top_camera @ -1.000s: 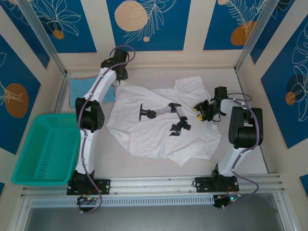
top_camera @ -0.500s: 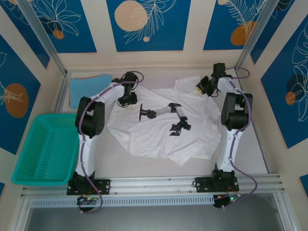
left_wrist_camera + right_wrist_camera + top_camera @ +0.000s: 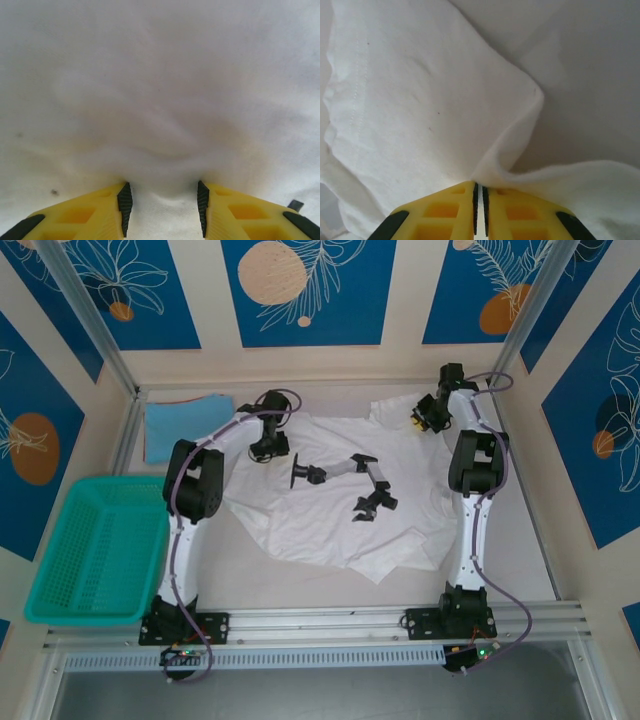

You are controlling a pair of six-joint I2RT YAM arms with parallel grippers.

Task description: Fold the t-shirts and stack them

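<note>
Cloth of white t-shirt (image 3: pixel 420 110) sits pinched in right claw (image 3: pixel 478 192).

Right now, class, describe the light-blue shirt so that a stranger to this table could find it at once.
Start at the teal basket on the left edge of the table and look beyond it to the far left corner. There lies the light-blue shirt, a flat rectangle. Unlike the large white shirt spread out mid-table, it is small, blue and squared.
</note>
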